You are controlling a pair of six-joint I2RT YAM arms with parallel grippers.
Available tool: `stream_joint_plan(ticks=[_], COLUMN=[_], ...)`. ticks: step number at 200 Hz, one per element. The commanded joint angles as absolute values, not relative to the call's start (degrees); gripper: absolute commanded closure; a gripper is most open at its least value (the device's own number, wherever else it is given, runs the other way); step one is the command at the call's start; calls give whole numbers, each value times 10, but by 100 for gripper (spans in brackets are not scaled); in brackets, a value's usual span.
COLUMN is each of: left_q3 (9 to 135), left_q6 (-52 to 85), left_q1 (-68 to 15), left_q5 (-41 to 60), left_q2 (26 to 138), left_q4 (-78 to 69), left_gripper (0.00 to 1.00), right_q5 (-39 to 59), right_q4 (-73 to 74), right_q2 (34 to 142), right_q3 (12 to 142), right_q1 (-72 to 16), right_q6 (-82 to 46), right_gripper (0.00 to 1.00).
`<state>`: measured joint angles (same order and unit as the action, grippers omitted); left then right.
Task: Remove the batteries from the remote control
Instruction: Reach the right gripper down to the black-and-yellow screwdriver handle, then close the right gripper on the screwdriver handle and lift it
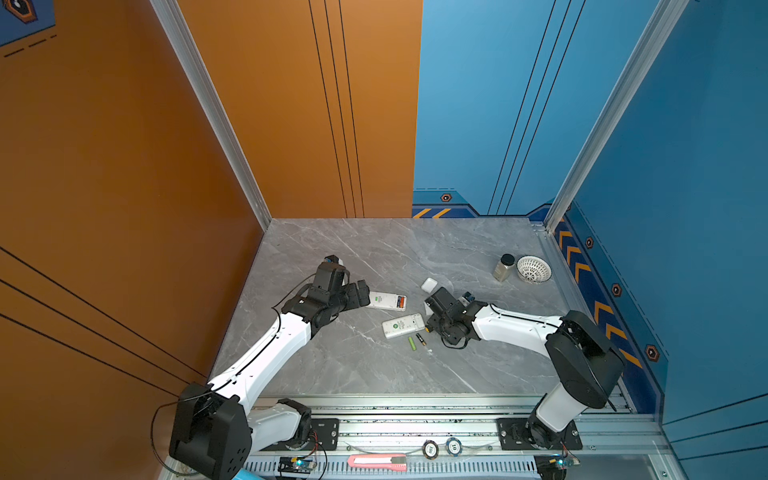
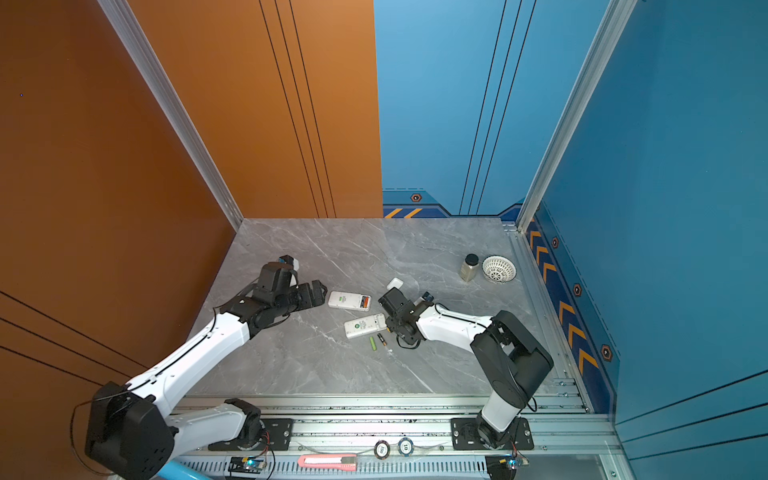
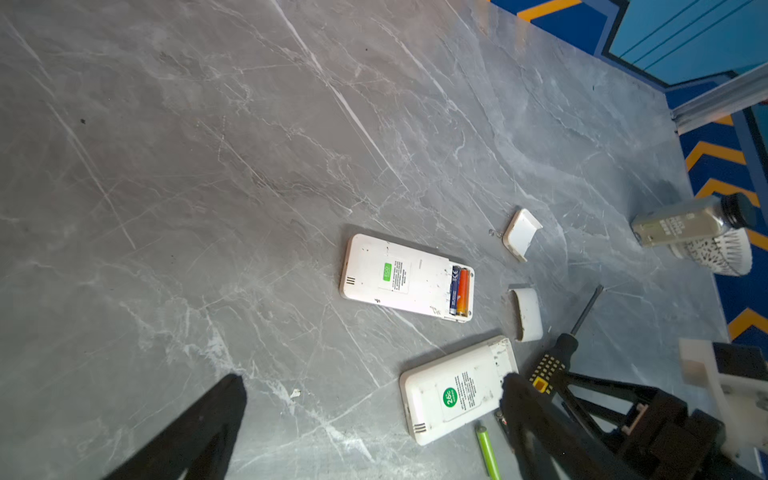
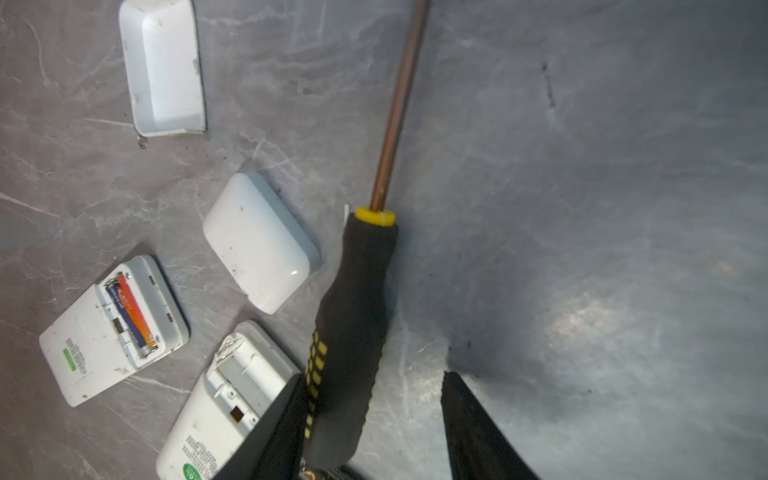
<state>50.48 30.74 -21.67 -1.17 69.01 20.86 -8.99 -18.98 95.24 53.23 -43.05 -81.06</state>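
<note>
Two white remotes lie back-up mid-table. The farther remote (image 1: 384,300) (image 3: 395,276) (image 4: 104,336) holds a red-orange and a dark battery (image 3: 459,293) (image 4: 133,313) in its uncovered bay. The nearer remote (image 1: 403,326) (image 3: 451,392) (image 4: 216,415) has an empty bay. A lime green battery (image 1: 412,343) (image 3: 487,451) and a black, gold-ended battery (image 1: 420,339) lie loose beside it. My left gripper (image 1: 363,293) (image 3: 374,377) stands open left of the farther remote. My right gripper (image 1: 430,326) (image 4: 372,376) straddles the screwdriver (image 4: 353,311) handle, one finger against it, the other apart.
Two white battery covers (image 4: 164,70) (image 4: 259,241) lie beside the remotes. A small jar (image 1: 504,268) and a white perforated bowl (image 1: 534,269) stand at the back right. A pink utility knife (image 1: 378,461) and two chips rest on the front rail.
</note>
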Motion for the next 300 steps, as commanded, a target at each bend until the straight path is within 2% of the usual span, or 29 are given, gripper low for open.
stream_joint_plan(ticks=[1, 28, 84, 128, 164, 187, 225, 238, 249, 273, 300], left_q3=[526, 525, 532, 550, 569, 570, 568, 569, 570, 570, 569], left_q6=[282, 280, 273, 278, 302, 318, 319, 319, 319, 319, 318], left_q1=[-230, -240, -250, -253, -254, -255, -258, -258, -258, -258, -258], left_q5=[-36, -41, -40, 3, 57, 73, 81, 84, 86, 87, 88], left_q2=[692, 689, 677, 693, 717, 725, 733, 734, 735, 735, 733], left_q4=[226, 225, 229, 225, 210, 200, 197, 197, 196, 196, 196], left_gripper=[2, 2, 2, 2, 2, 2, 2, 2, 2, 2, 2], right_q5=[-100, -95, -103, -108, -117, -113, -106, -97, -92, -83, -82], right_q4=[-178, -179, -211, -241, -265, -241, -248, -242, -238, -225, -223], right_q2=[951, 963, 949, 921, 894, 874, 866, 868, 872, 874, 871], right_q3=[526, 532, 506, 494, 487, 476, 483, 483, 485, 492, 505], right_q1=[-422, -417, -416, -417, -413, -412, -406, -406, -405, -406, -419], right_q6=[-817, -806, -809, -786, -754, -727, -705, -699, -694, -688, -687], right_gripper=[48, 51, 64, 77, 80, 73, 73, 70, 66, 51, 43])
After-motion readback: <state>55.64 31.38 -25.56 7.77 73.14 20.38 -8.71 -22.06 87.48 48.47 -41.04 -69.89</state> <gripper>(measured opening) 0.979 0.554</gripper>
